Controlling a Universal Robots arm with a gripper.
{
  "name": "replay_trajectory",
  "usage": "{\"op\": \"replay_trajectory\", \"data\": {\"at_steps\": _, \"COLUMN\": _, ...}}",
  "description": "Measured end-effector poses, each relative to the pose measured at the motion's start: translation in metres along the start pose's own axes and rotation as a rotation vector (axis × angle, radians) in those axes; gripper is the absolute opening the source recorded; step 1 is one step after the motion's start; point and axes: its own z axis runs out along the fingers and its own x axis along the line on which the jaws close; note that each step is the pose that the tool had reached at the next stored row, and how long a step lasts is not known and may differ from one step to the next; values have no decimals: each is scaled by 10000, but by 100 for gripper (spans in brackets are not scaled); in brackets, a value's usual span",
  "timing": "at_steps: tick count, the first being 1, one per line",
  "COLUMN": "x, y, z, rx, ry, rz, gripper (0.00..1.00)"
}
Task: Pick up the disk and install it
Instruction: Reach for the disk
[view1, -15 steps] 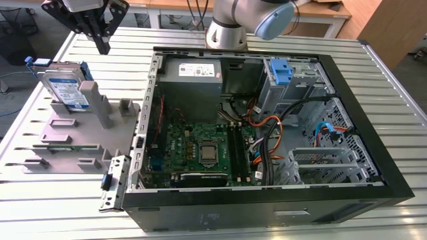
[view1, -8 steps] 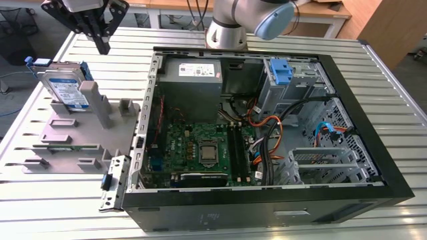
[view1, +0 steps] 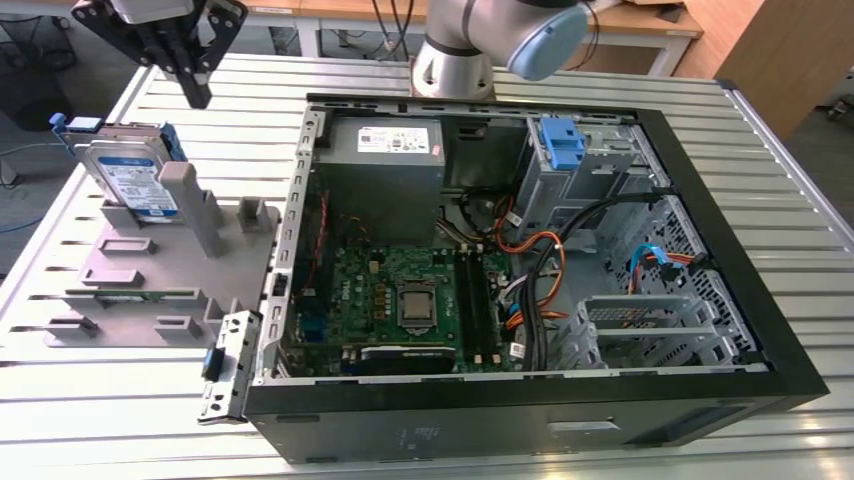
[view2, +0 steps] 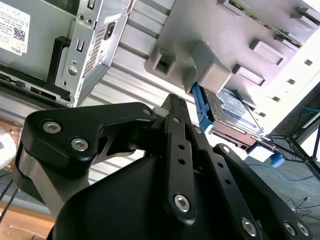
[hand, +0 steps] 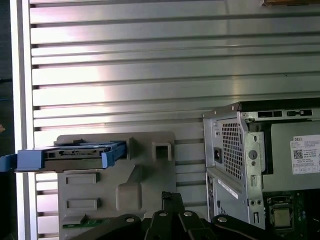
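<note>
Ribbed aluminium table (view1: 107, 430) carries everything: in the exterior view an open black computer case (view1: 534, 430) fills the middle and right, and a grey plastic holding fixture (view1: 134, 270) sits just beside it on the exterior view's left. The disk (view1: 131, 180), a flat silver-grey metal drive with a white-and-blue label and blue plastic side rails, stands on edge in a slot at the fixture's far end. The black linkage gripper (view1: 198, 95) hangs above and slightly right of it, apart from it, its fingers drawn together on nothing. In the second wrist view the gripper (view2: 172, 99) shows closed to a single tip, with the disk (view2: 235, 107) beyond it, leaning against a fixture (view2: 225, 30) post. In the first wrist view the disk (hand: 75, 155) appears edge-on, seated in the fixture (hand: 145, 175), and the gripper (hand: 169, 196) is near, not touching. I judge the drive stiff, fairly heavy for its size and sensitive to knocks; its metal faces look slippery, so the free upper edge, pinched across the flat sides, seems the safest hold.
</note>
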Motion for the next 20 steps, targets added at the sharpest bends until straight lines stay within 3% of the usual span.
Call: {"op": "replay_trajectory", "data": {"at_steps": 20, "x": 321, "y": 58, "z": 40, "rx": -1, "ry": -1, "rz": 1, "gripper": 11}}
